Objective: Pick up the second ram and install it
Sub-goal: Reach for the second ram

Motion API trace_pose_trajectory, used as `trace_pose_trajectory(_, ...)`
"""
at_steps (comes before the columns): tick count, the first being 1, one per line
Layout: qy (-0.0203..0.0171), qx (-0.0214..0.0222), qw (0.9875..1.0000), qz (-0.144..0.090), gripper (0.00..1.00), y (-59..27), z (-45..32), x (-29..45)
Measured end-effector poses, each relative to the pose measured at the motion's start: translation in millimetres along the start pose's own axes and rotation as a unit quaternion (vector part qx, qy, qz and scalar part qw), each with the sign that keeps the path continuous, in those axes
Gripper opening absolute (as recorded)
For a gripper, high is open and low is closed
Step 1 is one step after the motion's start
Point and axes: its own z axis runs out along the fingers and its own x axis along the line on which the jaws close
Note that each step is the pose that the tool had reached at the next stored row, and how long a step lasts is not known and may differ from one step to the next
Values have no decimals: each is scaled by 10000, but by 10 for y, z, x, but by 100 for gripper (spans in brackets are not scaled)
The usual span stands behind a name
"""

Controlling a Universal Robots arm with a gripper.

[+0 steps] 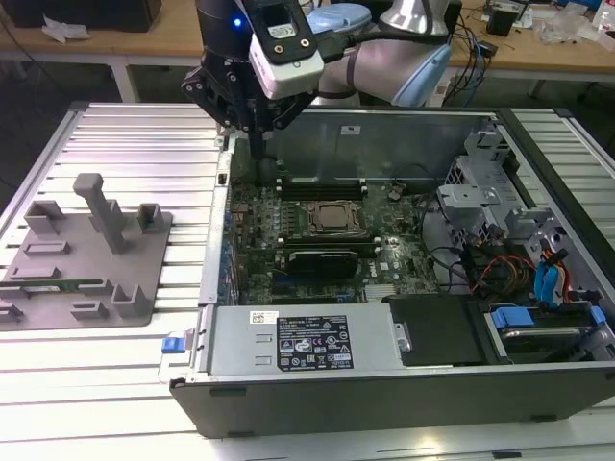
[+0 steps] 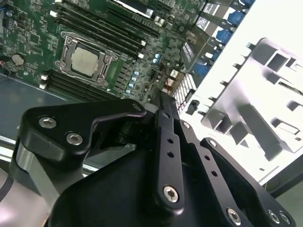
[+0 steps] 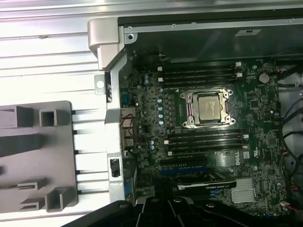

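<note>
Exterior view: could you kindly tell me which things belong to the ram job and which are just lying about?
Job: second ram, in the grey tray; pincer; memory slots on the motherboard.
Lying about: power supply; processor socket; wiring.

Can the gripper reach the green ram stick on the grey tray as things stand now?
Probably yes. The ram stick lies uncovered on the grey tray, outside the computer case. The gripper hangs over a corner of the motherboard; only the tray's upright post stands near the stick.
</note>
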Motion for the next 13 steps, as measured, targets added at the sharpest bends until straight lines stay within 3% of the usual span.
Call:
trace_pose_trajectory(5,0,0,10000,0,8,-10,-4,132)
trace_pose_trajectory(13,0,0,10000,0,8,-20,-8,272)
